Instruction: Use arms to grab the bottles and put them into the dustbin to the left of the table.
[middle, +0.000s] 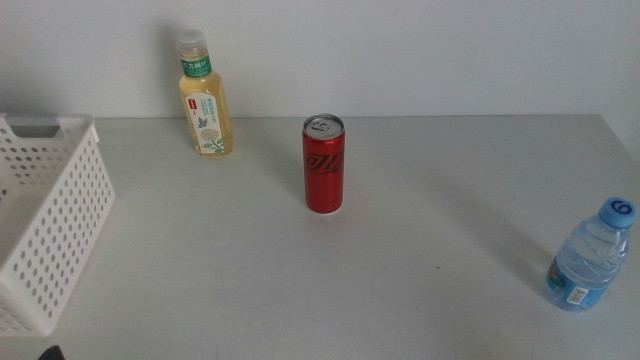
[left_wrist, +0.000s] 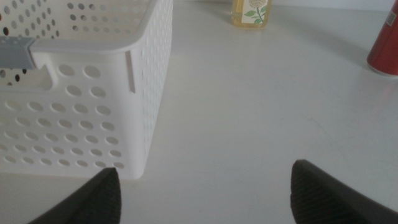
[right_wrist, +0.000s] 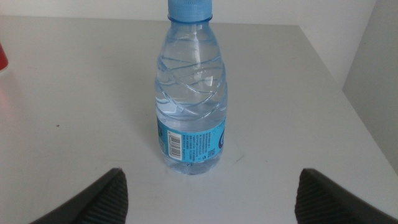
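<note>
Two tools, both w/ jaws spread wide and empty: right tool (right_wrist: 208, 202) sits low facing the water bottle (right_wrist: 189, 93) near the table's right edge, left tool (left_wrist: 205, 196) waits by the dustbin (left_wrist: 81, 93). Bottle's prob thin, squishy plastic w/ water inside, so I'd grab mid-body at the label. Red can (middle: 323, 165) and yellow bottle (middle: 206, 100) stand well apart on the matte grey table (middle: 430, 220), white wall behind.

Bright, even, diffuse light fills all views, the red can (middle: 323, 165) and water bottle (right_wrist: 190, 93) casting only soft, faint shadows on the table (middle: 420, 250), while the near jaw tips blur in both wrist views.
</note>
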